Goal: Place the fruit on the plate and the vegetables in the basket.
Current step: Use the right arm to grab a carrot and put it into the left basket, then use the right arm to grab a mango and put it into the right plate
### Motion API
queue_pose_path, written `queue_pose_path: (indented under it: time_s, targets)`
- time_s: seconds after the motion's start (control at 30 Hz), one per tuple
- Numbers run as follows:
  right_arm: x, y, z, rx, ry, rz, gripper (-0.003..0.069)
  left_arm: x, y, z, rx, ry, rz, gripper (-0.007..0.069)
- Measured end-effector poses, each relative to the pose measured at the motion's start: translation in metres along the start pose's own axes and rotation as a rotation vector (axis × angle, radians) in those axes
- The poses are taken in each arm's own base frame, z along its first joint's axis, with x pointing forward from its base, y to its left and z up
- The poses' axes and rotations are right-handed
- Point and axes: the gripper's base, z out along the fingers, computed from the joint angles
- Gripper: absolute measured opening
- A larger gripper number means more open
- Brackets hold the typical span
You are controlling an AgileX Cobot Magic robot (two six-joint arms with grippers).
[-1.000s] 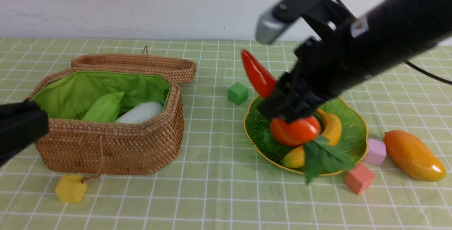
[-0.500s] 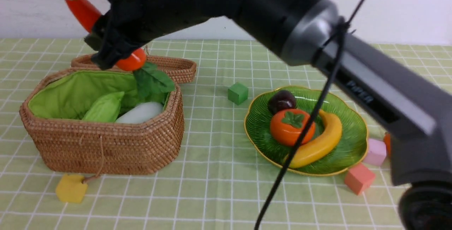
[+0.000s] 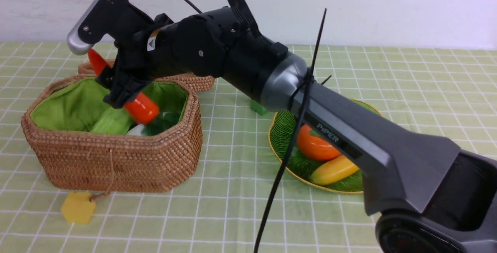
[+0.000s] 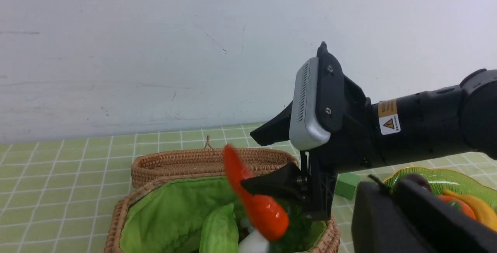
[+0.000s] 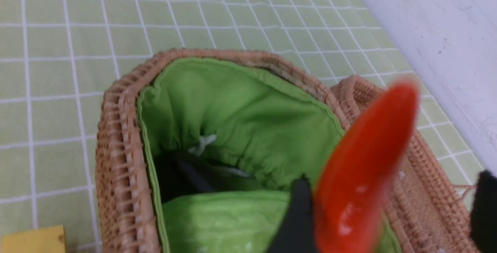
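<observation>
The right gripper [image 3: 121, 89], jaws parted wide, hovers over the brown woven wicker basket [image 3: 116, 159] so the long red-orange carrot [image 3: 134, 99], tilted between them, falls beside the bumpy light green gourd [image 3: 110, 123] inside it.

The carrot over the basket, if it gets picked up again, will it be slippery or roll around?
Probably slippery: the carrot has a glossy skin with bright highlights. It looks rigid, holding its tilted line with no sag. Its tapered, round body would likely roll in an arc on flat cloth, though the basket lining should contain it.
</observation>
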Motion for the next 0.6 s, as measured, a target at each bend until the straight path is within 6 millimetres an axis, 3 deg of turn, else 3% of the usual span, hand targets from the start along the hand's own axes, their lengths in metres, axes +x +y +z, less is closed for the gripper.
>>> queue_pose_path:
  time_s: [0.1,0.23,0.4,0.6]
  targets:
    - [-0.001,0.0,-0.005,-0.015,0.031,-0.006,0.0672,-0.001,-0.001,0.0,0.015,-0.015,0.0,0.0057]
    - [-0.01,-0.001,-0.024,-0.041,0.092,0.023,0.0647,-0.002,-0.002,0.0,0.024,-0.02,-0.004,0.0057]
    - [-0.033,-0.009,-0.097,-0.032,0.324,0.13,0.041,0.001,-0.007,0.0,0.074,0.016,-0.086,0.0057]
    - [-0.05,-0.026,-0.154,0.139,0.392,0.163,0.0064,0.004,-0.019,-0.002,0.208,0.055,-0.105,0.0057]
